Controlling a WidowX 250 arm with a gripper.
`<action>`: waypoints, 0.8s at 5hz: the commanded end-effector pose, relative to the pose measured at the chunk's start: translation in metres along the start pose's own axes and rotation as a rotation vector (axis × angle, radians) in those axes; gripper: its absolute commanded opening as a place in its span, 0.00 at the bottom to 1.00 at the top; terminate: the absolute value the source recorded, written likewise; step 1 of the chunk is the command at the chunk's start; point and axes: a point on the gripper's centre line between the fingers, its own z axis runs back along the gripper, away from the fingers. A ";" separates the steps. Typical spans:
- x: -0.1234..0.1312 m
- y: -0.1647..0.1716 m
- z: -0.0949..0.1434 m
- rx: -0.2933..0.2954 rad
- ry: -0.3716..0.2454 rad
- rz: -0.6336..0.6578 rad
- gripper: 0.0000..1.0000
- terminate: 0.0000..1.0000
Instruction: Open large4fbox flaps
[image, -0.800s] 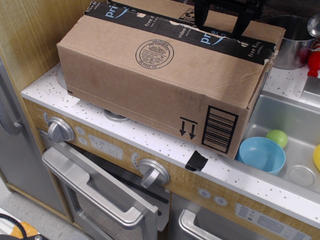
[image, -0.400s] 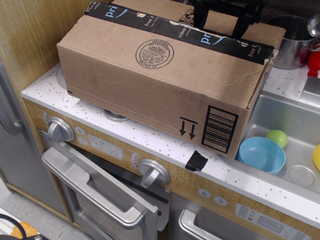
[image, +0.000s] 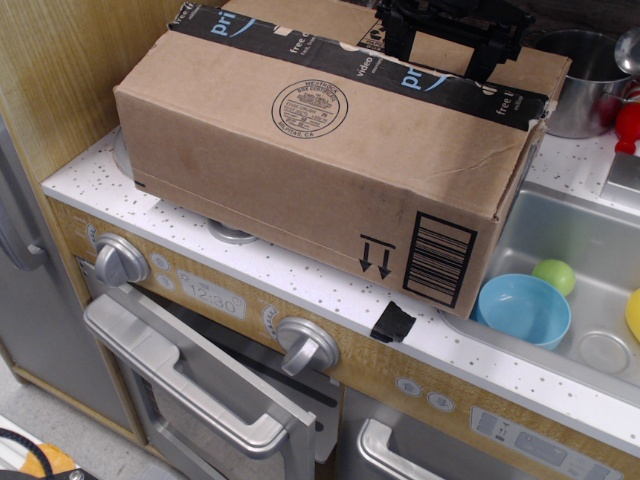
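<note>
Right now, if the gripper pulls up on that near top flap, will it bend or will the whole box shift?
The flap is thin cardboard with torn tape, so it probably flexes before hinging. The box overhangs the sink and sits unevenly, so it might slide or rock. The gripper straddles the top.

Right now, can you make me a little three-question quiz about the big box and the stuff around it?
1. True or false: the flaps of the large4fbox are lying flat and closed.
2. Where is the gripper? A) inside the sink B) over the top of the box, near its right end C) on the oven handle
3. Fill in: the blue bowl and the small green ball both sit in the ____.

Key: 1 true; 2 B; 3 sink.
</note>
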 end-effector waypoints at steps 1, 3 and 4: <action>-0.014 -0.005 0.030 -0.003 0.020 0.016 1.00 0.00; -0.024 -0.002 0.059 0.050 0.076 0.022 1.00 0.00; -0.025 -0.001 0.070 0.069 0.094 0.026 1.00 0.00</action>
